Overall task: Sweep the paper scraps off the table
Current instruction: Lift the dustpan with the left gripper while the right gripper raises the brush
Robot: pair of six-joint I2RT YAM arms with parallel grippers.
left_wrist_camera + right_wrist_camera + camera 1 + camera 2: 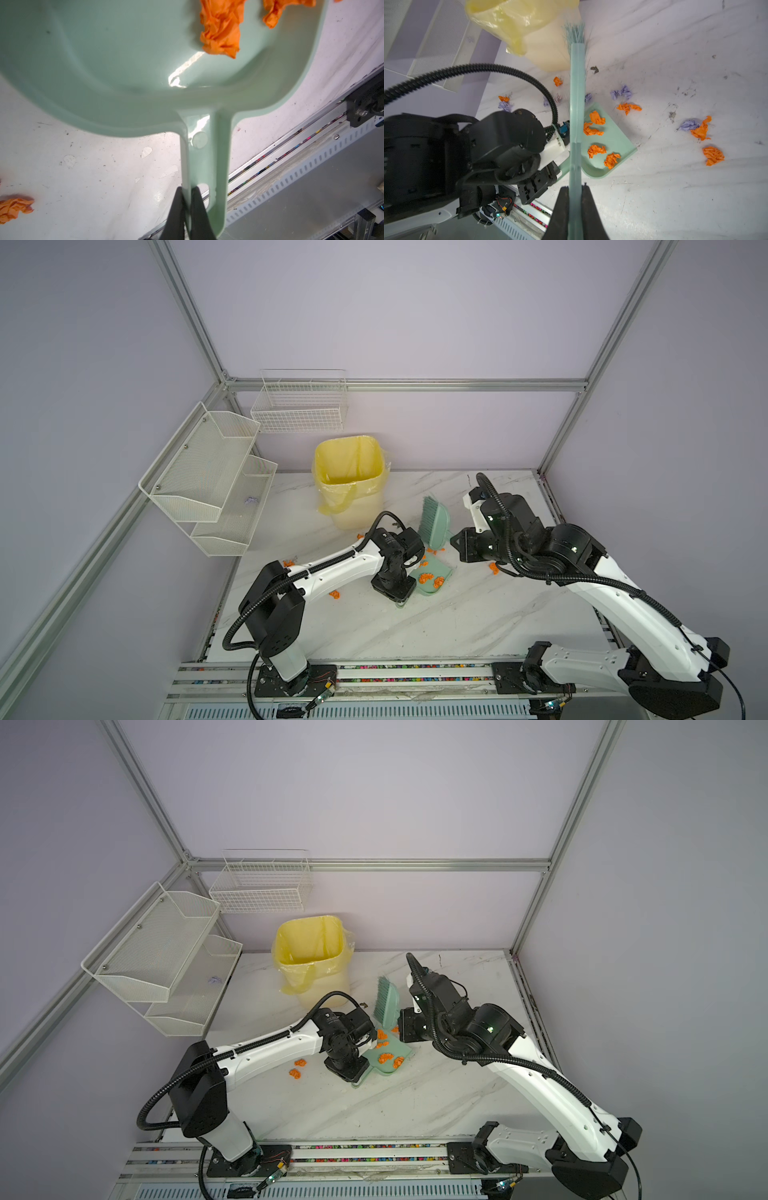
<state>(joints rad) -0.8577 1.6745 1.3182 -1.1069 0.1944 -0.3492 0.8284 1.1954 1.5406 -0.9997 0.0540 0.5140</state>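
Jaws of the left gripper are closed tight on one edge of the handle of the dustpan. Only the left wrist view shows this grip; in both top views the wrist covers it. The right gripper is clamped the same way on the handle of the brush, bristles pointing toward the bin.

The pan lies flat on the table with four orange wads in it. In the right wrist view the brush crosses in front of it and the left arm hides its handle side.

The paper scraps are small crumpled wads, bright orange and pale lilac. The rest lie loose around the pan's mouth and beside the arm. The lilac ones show only in the right wrist view. Both top views show one lilac wad on the mesh shelves.
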